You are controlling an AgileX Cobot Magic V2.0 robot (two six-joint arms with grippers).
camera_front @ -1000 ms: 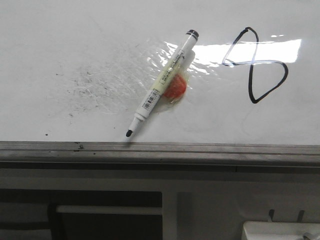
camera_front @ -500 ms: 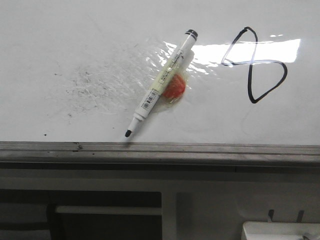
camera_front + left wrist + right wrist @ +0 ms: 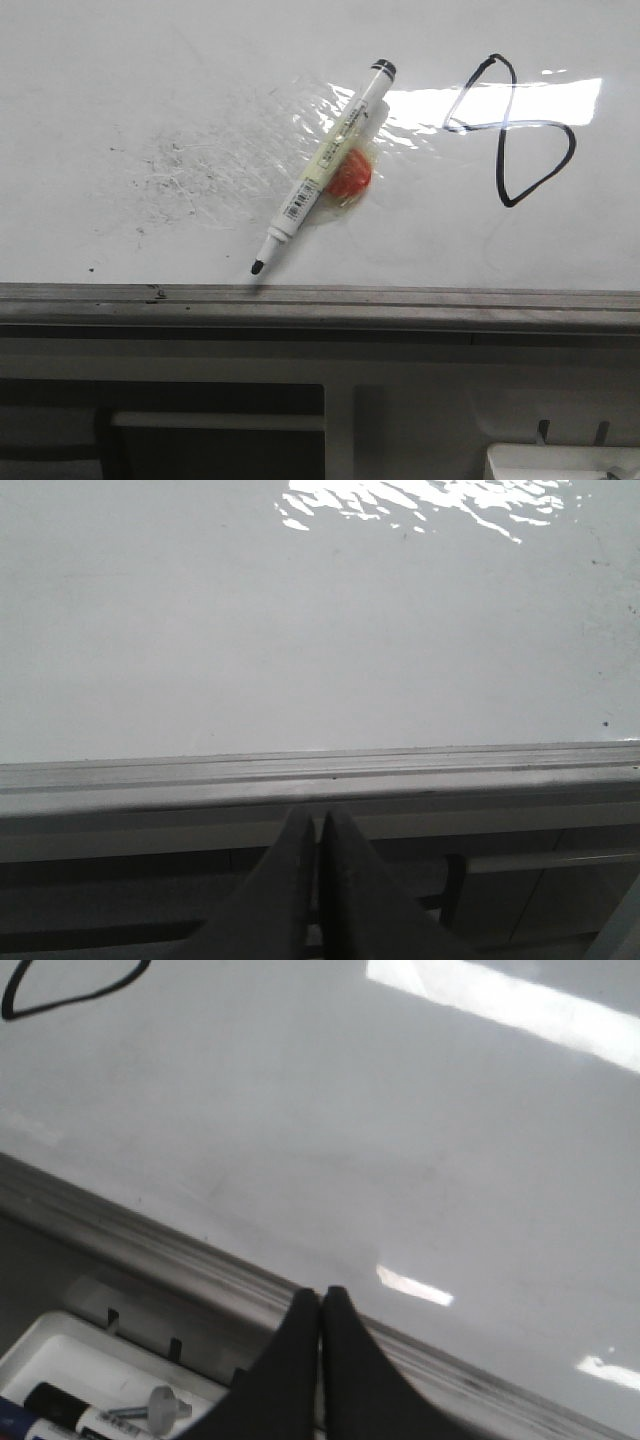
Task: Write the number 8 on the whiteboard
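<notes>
The number 8 [image 3: 508,125] is drawn in thin black line at the right of the whiteboard [image 3: 120,80]; a piece of its lower loop shows in the right wrist view [image 3: 70,988]. A white marker [image 3: 322,166], uncapped with its black tip toward the rail, lies on the board with an orange-red cap [image 3: 350,176] beside it. My left gripper [image 3: 318,820] is shut and empty below the board's rail [image 3: 320,775]. My right gripper [image 3: 320,1300] is shut and empty at the rail [image 3: 150,1245]. Neither gripper shows in the front view.
Grey speckled smudges [image 3: 190,170] lie left of the marker. A grey rail [image 3: 320,305] runs along the board's front edge. A white tray [image 3: 60,1380] below the rail holds markers and a screw; it also shows in the front view [image 3: 560,462].
</notes>
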